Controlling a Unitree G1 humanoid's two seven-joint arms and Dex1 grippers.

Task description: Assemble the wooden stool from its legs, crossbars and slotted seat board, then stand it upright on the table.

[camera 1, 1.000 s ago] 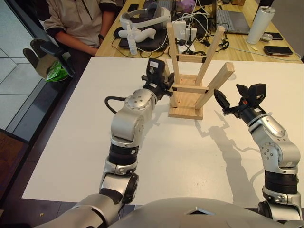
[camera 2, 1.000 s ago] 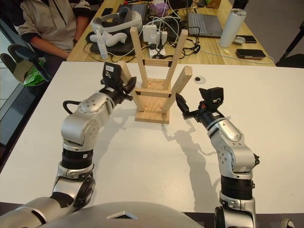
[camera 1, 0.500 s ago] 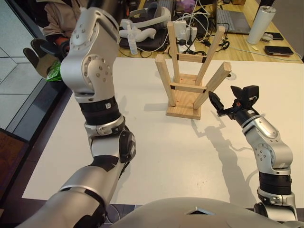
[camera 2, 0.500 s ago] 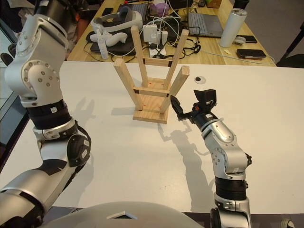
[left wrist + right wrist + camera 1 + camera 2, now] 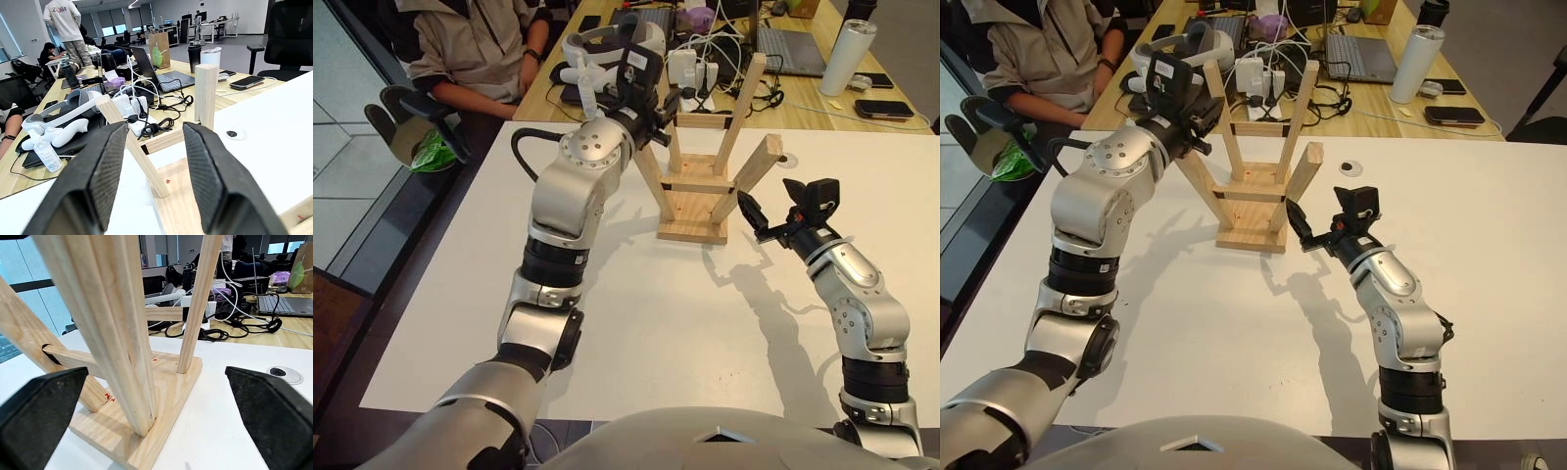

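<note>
The stool (image 5: 693, 217) is sitting upside down on the surface (image 5: 705, 333). The left hand (image 5: 658, 103) is hovering, fingers apart, at its far left leg. The right hand (image 5: 766, 213) is gaping beside the near right leg.

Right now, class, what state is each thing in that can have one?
Stool: upside down, seat board flat on the table, legs up.
Left gripper: open, by a leg's top end.
Right gripper: open, holding nothing.
Laptop: open.
</note>
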